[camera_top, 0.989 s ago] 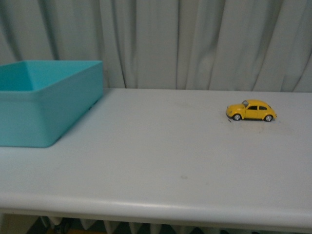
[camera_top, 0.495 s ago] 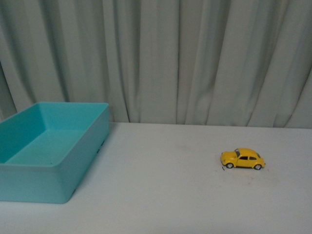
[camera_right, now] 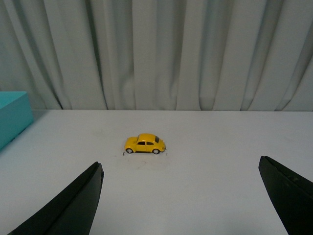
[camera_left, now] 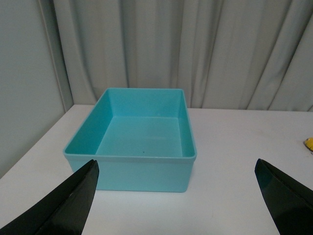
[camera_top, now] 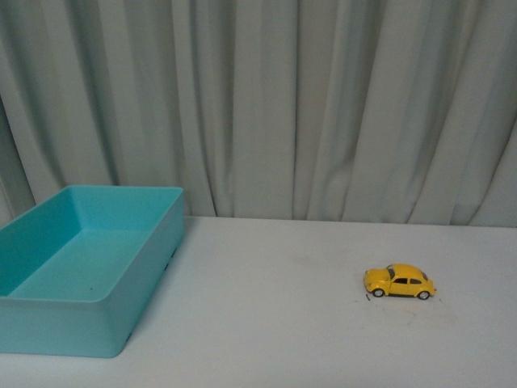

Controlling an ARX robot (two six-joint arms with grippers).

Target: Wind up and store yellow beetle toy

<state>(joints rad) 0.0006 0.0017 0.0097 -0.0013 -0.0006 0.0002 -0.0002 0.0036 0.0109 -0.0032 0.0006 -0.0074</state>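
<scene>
Light was soft, even and fairly dim in all three views, with a cool grey-green cast and no glare. The desk (camera_top: 283, 339) showed only a faint, short shadow under the yellow beetle toy (camera_top: 399, 281). The curtain (camera_top: 266, 105) carried gentle vertical shading in its folds. The teal bin (camera_top: 65, 327) was evenly lit inside, its near outer wall slightly darker. The front view looked a little soft and grainy. In the wrist views, the fingers (camera_left: 68, 205) of the left end effector (camera_left: 176, 166) and the right end effector (camera_right: 180, 169) were near-black, blurred silhouettes.
</scene>
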